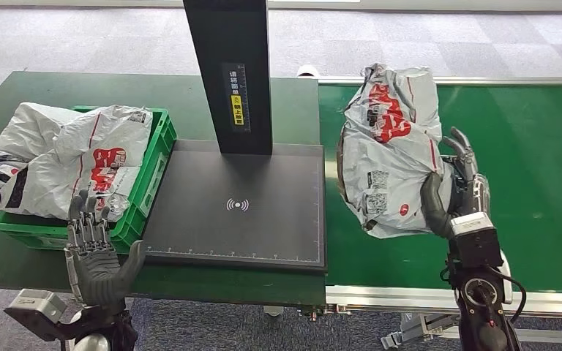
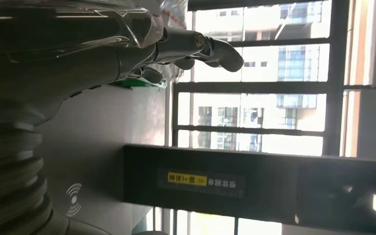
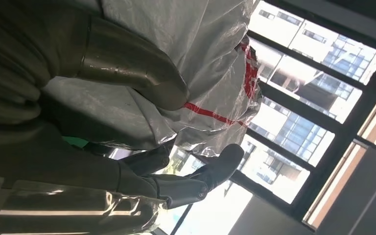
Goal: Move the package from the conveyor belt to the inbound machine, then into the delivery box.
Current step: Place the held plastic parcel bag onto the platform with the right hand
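Observation:
A crumpled grey-white package (image 1: 388, 146) with red print is held up tilted above the left end of the green conveyor belt (image 1: 527, 168). My right hand (image 1: 454, 186) grips its right edge, thumb on the front and fingers behind. Up close, the thumb (image 3: 132, 63) presses into the package (image 3: 191, 58) and the darker fingers (image 3: 200, 181) curve round its far side. The inbound machine's black plate (image 1: 241, 212) lies to the left of the belt, with its black post (image 1: 230, 73) behind. My left hand (image 1: 95, 248) is open with fingers spread, holding nothing, in front of the green delivery box (image 1: 157, 146).
The delivery box holds other grey-white bags (image 1: 66, 153) that spill over its left rim. The black post (image 2: 254, 181) with a yellow label rises beside my left hand (image 2: 127, 49). The dark green table edge runs along the front, near both arms.

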You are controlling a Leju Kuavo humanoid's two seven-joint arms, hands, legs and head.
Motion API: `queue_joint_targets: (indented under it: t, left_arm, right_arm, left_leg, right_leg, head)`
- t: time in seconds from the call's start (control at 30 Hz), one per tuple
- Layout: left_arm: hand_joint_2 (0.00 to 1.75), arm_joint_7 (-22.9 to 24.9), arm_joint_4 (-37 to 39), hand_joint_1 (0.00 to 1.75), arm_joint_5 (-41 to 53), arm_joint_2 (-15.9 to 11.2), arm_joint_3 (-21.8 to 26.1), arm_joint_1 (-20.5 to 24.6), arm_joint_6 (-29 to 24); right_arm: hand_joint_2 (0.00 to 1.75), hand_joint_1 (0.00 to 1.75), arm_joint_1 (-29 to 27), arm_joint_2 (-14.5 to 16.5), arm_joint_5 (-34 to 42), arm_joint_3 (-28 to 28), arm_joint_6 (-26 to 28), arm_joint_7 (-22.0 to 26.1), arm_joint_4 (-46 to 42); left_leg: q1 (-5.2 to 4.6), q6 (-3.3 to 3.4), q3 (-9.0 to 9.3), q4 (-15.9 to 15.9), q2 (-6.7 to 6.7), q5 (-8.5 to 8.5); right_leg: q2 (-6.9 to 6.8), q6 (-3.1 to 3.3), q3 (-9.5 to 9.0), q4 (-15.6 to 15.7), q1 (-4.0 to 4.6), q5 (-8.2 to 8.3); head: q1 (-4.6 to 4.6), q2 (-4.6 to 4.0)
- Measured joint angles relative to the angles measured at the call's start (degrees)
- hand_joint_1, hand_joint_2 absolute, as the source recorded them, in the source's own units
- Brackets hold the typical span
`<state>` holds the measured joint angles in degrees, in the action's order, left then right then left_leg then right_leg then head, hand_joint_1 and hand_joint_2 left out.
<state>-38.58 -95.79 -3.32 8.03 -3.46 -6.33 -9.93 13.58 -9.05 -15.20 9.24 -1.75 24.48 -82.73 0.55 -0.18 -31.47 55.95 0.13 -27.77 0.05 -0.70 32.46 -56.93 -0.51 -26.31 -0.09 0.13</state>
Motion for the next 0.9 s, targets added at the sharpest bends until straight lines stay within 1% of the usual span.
queue_joint_targets:
  t: [0.07,0.17,0.27,0.37,0.5,0.7,0.73,0.77,0.83,0.87,0.9]
  left_arm:
    - [1.75,-0.8,-0.7,0.00,0.9,0.0,0.1,0.1,-2.3]
    - [1.75,-1.3,-1.0,0.00,1.3,-0.1,0.0,0.5,-4.8]
    - [1.75,-1.4,-0.9,0.00,0.6,-0.3,-0.5,1.4,-6.0]
    - [1.75,-1.5,-0.5,0.00,-0.3,-0.7,-1.3,2.7,-6.4]
    - [1.75,-1.5,0.8,0.00,-1.3,-1.3,-2.0,4.2,-6.5]
    - [1.75,-1.1,3.9,0.00,-1.8,-1.8,-3.6,6.8,-6.8]
    - [1.75,-0.8,4.4,0.00,-1.9,-1.9,-3.8,7.2,-6.7]
    - [1.75,-0.7,4.9,0.00,-2.1,-1.9,-4.0,7.6,-6.7]
    - [1.75,-0.4,5.8,0.00,-2.1,-2.0,-4.3,8.1,-6.6]
    - [1.75,-0.3,6.2,0.00,-2.2,-2.0,-4.4,8.3,-6.5]
    - [1.75,-0.2,6.7,0.00,-2.2,-2.1,-4.5,8.6,-6.4]
  right_arm:
    - [1.75,1.75,1.7,1.2,-1.7,2.5,-1.3,0.0,3.2]
    - [1.75,1.75,4.9,3.2,-3.5,7.5,-2.1,1.3,10.5]
    - [1.75,1.75,8.9,6.0,-3.9,12.5,-2.8,2.5,19.4]
    - [1.75,1.75,12.0,9.3,-3.8,16.6,-3.4,2.7,27.6]
    - [1.75,1.75,15.2,13.0,-3.8,19.7,-2.9,2.3,36.8]
    - [1.75,1.75,18.8,17.3,-3.3,21.3,-2.9,-0.7,49.0]
    - [1.75,1.56,19.2,17.9,-3.2,21.4,-3.0,-1.2,50.5]
    - [1.75,1.19,19.7,18.4,-3.1,21.5,-3.1,-1.6,51.8]
    - [1.75,0.32,20.4,19.0,-2.6,21.5,-3.8,-1.9,53.8]
    - [1.75,0.07,20.7,19.3,-2.0,21.5,-4.3,-1.9,54.5]
    - [1.75,0.00,20.9,19.5,-1.4,21.5,-5.1,-1.8,55.2]
  left_leg:
    - [0.00,0.00,0.03,0.0,0.01,0.01]
    - [0.00,-0.01,0.00,0.0,-0.01,0.07]
    - [0.01,-0.02,0.01,0.0,-0.02,0.09]
    - [0.02,-0.04,0.00,0.0,-0.03,0.10]
    - [0.02,-0.04,-0.03,0.0,-0.04,0.10]
    - [0.01,-0.04,-0.05,0.0,-0.04,0.10]
    - [0.01,-0.04,-0.04,0.0,-0.04,0.10]
    - [0.01,-0.04,-0.04,0.0,-0.04,0.10]
    - [0.01,-0.04,-0.04,0.0,-0.04,0.10]
    - [0.01,-0.04,-0.03,0.0,-0.04,0.10]
    - [0.01,-0.04,-0.04,0.0,-0.04,0.10]
  right_leg:
    - [0.01,0.00,0.00,0.0,0.00,0.00]
    - [-0.01,0.01,0.00,0.0,0.00,0.01]
    - [-0.01,0.01,0.02,0.0,0.01,0.01]
    - [-0.03,0.02,0.04,0.0,0.03,0.01]
    - [-0.03,0.02,0.07,0.0,0.03,0.01]
    - [-0.03,0.02,0.09,0.0,0.01,0.01]
    - [-0.03,0.02,0.09,0.0,0.01,0.01]
    - [-0.02,0.02,0.09,0.0,0.01,0.01]
    - [-0.02,0.02,0.10,0.0,0.02,0.01]
    - [-0.02,0.02,0.10,0.0,0.02,0.01]
    - [-0.02,0.02,0.11,0.0,0.02,0.01]
  head:
    - [0.00,0.00]
    - [0.00,0.00]
    - [0.01,0.00]
    - [0.01,0.00]
    - [0.01,0.00]
    - [0.02,0.00]
    - [0.01,0.00]
    - [0.02,0.00]
    - [0.02,0.00]
    - [0.02,0.00]
    - [0.02,0.00]
